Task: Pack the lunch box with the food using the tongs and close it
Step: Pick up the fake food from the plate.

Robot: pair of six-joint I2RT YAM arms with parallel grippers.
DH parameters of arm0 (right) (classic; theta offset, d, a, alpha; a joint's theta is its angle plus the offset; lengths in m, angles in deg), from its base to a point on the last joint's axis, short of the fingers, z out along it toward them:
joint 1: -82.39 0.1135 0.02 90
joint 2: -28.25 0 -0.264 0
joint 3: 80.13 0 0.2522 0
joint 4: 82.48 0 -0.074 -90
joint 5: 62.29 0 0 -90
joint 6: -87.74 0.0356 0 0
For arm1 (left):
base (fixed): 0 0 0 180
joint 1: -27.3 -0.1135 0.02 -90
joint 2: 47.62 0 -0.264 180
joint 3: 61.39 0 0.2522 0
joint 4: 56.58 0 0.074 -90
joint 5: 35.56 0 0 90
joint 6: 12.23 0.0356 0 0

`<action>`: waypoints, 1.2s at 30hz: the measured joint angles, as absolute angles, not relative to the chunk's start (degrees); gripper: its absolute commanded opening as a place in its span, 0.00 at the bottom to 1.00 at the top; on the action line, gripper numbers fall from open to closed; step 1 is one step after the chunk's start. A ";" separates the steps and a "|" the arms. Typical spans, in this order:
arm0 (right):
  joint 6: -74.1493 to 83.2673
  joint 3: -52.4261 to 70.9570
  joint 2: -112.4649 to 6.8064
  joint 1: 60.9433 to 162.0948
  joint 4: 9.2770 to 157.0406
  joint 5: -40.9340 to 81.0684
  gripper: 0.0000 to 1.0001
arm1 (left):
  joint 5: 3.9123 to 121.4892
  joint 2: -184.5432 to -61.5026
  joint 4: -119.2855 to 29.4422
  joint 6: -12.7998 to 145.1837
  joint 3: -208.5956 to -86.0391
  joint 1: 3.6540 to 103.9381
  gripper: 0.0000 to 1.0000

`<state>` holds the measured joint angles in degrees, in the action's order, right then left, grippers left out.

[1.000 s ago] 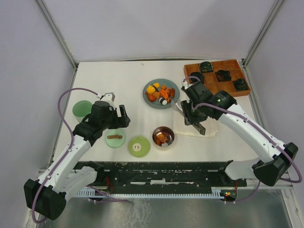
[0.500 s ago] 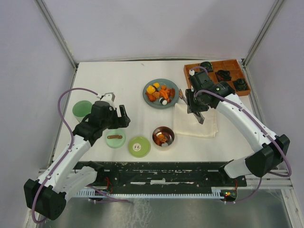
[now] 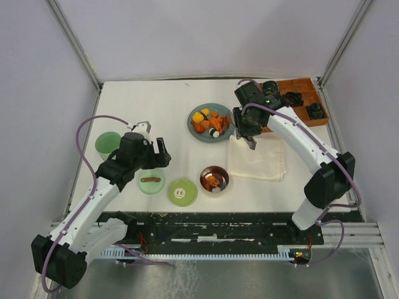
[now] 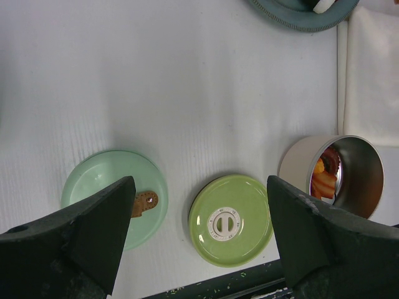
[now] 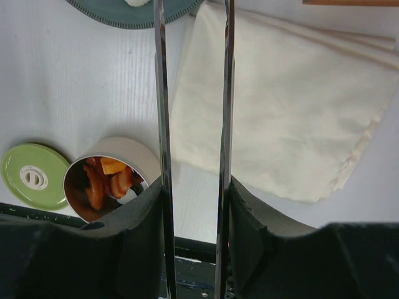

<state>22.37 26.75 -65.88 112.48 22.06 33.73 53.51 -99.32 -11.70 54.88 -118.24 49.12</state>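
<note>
The white worktop carries everything. The wooden tray sits at its far right corner, partly hidden by the right arm. The folded cloth lies nearer, with the plate just beside its far left corner. The open canister stands at the left edge. Its mint lid lies flat nearer the arm bases, and the lime lid lies just right of that, apart.

The bowl stands uncovered beside the cloth's near left corner, with food inside. More food is on the plate.

The right gripper hangs over the cloth's far edge beside the plate, pinching the tongs. Their 2 arms stand parted and point toward the plate rim. The left gripper hovers just beyond the mint lid, spread wide and holding nothing.
</note>
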 measured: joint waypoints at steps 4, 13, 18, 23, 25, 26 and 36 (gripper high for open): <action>22.21 29.88 -70.40 112.28 22.57 33.42 0.46 | 53.49 -99.32 -11.70 54.88 -118.24 49.12 0.92; 21.40 33.57 -77.94 112.22 22.41 29.69 0.44 | 53.45 -99.32 -11.70 54.88 -118.24 49.12 0.92; 20.25 33.57 -79.58 112.22 21.67 27.92 0.43 | 53.45 -99.32 -11.70 54.88 -118.24 49.12 0.92; 19.22 33.57 -80.54 112.22 20.97 27.74 0.43 | 53.45 -99.32 -11.70 54.88 -118.24 49.12 0.92; 18.80 33.57 -81.26 112.22 20.71 27.72 0.43 | 53.45 -99.32 -11.70 54.88 -118.24 49.12 0.92; 18.58 33.57 -81.68 112.22 20.62 27.72 0.43 | 53.45 -99.32 -11.73 54.88 -118.24 49.12 0.92; 17.47 33.57 -83.32 112.22 20.29 27.48 0.43 | 53.45 -99.32 -11.70 54.88 -118.24 49.12 0.92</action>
<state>17.47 33.57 -83.32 112.22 20.29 27.48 53.45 -99.32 -11.70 54.88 -118.24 49.12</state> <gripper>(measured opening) 0.433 0.921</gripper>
